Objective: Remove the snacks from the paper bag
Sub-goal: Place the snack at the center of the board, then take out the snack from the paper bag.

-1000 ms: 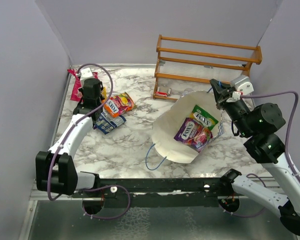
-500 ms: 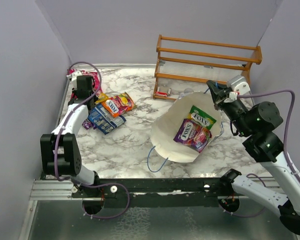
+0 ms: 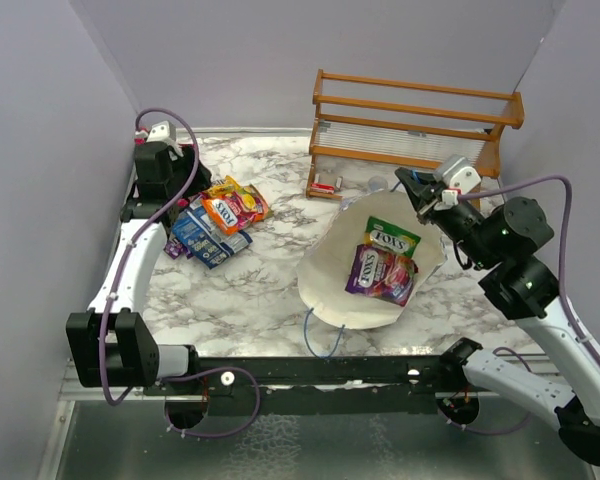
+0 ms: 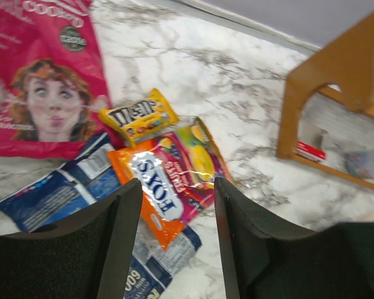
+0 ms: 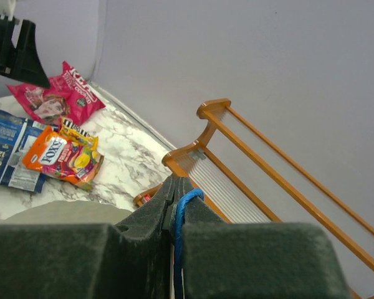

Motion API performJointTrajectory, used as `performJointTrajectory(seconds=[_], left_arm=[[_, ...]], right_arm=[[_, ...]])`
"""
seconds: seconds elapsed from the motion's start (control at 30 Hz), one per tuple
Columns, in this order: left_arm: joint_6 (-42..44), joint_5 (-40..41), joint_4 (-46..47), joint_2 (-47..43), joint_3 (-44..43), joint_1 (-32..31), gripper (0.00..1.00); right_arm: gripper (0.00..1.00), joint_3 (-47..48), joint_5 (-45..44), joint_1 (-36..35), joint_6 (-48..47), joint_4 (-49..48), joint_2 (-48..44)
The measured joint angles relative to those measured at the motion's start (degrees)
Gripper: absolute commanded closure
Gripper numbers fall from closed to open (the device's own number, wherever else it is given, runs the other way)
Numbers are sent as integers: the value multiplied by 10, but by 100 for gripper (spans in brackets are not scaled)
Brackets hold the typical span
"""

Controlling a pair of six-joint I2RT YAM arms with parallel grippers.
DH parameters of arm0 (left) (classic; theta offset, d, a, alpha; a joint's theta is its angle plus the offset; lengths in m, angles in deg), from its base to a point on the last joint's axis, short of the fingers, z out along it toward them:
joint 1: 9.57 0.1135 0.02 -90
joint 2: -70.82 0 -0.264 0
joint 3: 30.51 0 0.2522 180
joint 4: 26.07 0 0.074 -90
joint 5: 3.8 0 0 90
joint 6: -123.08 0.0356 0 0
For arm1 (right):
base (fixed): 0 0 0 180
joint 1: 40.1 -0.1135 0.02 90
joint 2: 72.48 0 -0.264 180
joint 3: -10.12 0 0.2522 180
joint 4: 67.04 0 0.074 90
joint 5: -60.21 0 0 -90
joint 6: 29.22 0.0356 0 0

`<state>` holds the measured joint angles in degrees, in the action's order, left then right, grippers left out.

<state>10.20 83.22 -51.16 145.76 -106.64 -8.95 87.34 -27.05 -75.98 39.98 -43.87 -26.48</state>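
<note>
The paper bag (image 3: 330, 272) lies tipped on the marble table, its cream inside facing up. A green packet (image 3: 392, 238) and a purple packet (image 3: 378, 272) are still inside. My right gripper (image 3: 408, 185) is shut on the bag's blue cord handle (image 5: 186, 202) at the back rim. Out on the table lie an orange packet (image 4: 151, 187), a yellow packet (image 4: 137, 116), a blue packet (image 4: 56, 196) and the pink-red bag with a face (image 4: 47, 81). My left gripper (image 4: 177, 187) hovers open above the orange packet, holding nothing.
A wooden rack (image 3: 410, 125) stands at the back right, with a small red item (image 3: 325, 184) at its foot. Purple walls close in the left, back and right sides. A loose blue cord loop (image 3: 320, 335) trails from the bag's near edge.
My left gripper has opened and risen away from the pink-red bag, which now lies at the back left. My right gripper has pulled the handle leftward, shifting the bag's mouth.
</note>
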Motion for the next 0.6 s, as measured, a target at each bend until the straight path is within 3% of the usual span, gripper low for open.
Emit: performJointTrajectory(seconds=[0.33,0.6], left_arm=[[-4,-182,-41,5,-114,-50,39],[-8,-228,-72,5,-225,-103,39]], right_arm=[[98,32,4,0,7,4,31],[98,37,-25,0,6,-1,28]])
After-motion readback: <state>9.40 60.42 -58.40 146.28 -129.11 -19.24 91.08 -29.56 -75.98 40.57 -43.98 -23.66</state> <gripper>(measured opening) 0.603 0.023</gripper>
